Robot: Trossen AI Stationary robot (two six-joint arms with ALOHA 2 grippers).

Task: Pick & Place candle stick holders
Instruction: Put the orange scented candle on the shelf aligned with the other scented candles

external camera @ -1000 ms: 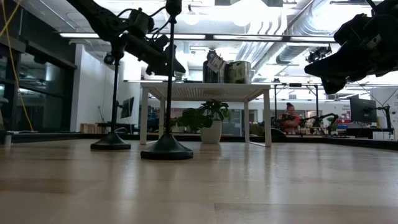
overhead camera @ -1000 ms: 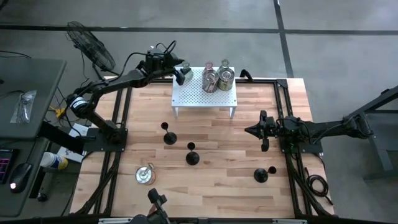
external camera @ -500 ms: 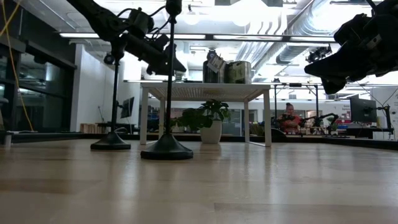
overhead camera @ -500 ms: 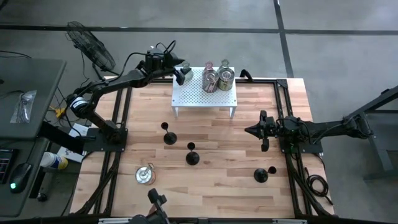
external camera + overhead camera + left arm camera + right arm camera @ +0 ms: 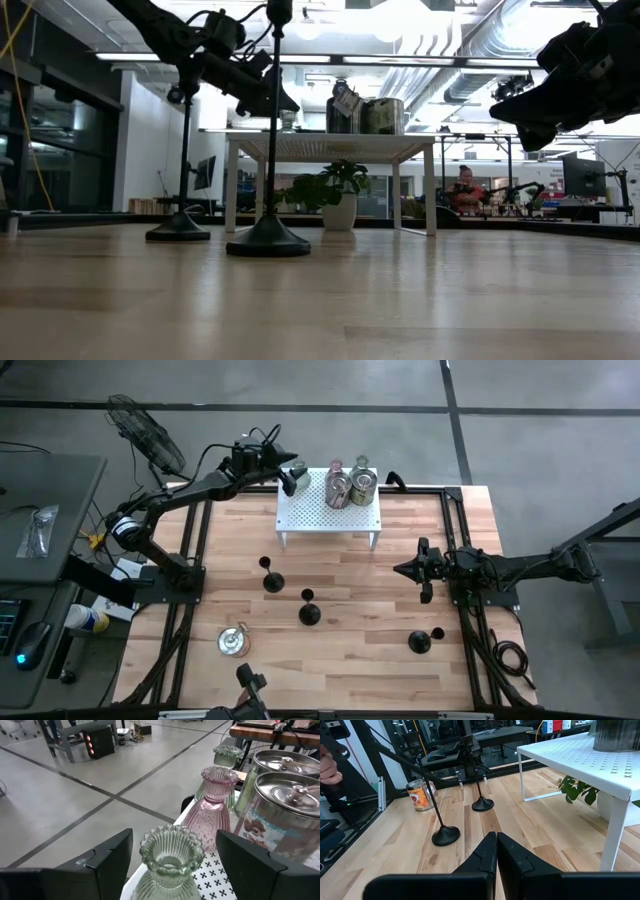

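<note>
Clear glass holder stands at the white rack's corner edge; we see left gripper fingers apart around it, right gripper pinched together, well clear.

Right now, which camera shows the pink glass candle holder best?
The left wrist view: the pink holder shows clearly there, behind the clear holder. The high view shows only its top. In the low view I cannot tell; the right wrist view misses it.

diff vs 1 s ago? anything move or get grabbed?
Almost nothing. The left gripper shifted very slightly at the white rack's corner, jaws open either side of the clear green glass holder, not gripping. The right gripper stayed shut over the table. Black holders unmoved.
</note>
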